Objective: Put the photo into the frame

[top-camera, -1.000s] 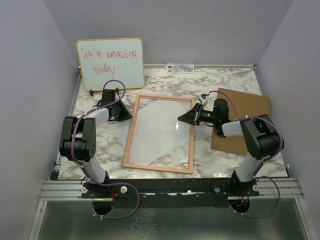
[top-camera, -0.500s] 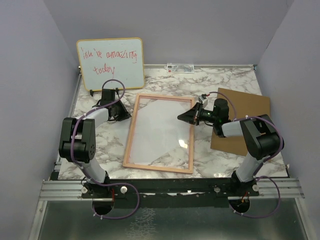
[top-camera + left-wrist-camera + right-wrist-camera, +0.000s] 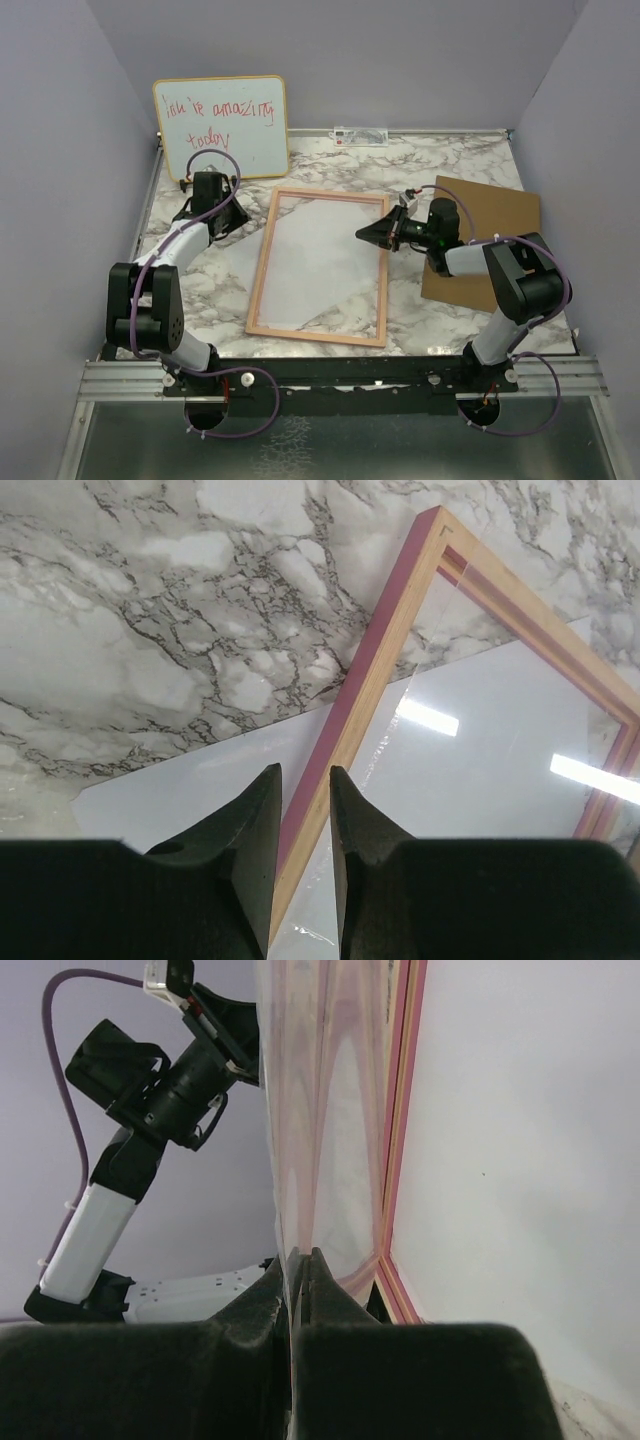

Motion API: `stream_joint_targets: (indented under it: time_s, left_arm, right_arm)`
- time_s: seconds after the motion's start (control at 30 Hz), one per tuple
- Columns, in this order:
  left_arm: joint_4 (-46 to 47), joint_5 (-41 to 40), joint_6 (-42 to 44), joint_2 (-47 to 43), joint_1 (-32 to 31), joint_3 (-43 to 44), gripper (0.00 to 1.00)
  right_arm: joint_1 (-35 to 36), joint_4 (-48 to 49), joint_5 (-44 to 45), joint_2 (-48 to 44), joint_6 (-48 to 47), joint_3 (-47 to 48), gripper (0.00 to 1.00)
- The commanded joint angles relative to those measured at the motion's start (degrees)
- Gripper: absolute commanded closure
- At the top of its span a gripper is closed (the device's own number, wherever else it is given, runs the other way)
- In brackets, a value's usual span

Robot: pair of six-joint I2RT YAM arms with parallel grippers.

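Wood frame (image 3: 316, 337) is lying over photo (image 3: 170, 795); right claw (image 3: 297, 1260) is pinching its lifted clear pane, left claw (image 3: 302, 775) gaping narrowly.

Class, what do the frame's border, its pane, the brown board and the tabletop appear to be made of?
The frame's border: light wood, with pale grain on its face and a side coated matte pink.
The pane: clear glass or acrylic; it throws sharp glare bars.
The brown board: matte fibreboard or card, flat and unpatterned.
The tabletop: grey-veined marble look, possibly printed laminate.
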Motion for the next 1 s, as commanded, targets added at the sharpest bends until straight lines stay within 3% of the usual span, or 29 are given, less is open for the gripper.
stream_joint_targets:
  time_s: [0.0,0.5,0.97]
  left_arm:
    - [-1.9,-2.0,0.4,-0.1,0.3,-2.6,0.73]
    - [-1.3,0.8,0.9,2.8,0.3,-3.4,0.73]
    - [0.5,6.9,1.7,6.1,0.3,-3.0,0.73]
  right_arm:
    - [0.7,-0.4,1.4,-0.8,-0.7,-0.5,0.99]
    - [1.7,0.0,1.8,1.1,-0.3,-0.4,0.99]
    - [1.7,-7.1,2.1,2.9,-5.3,1.1,0.99]
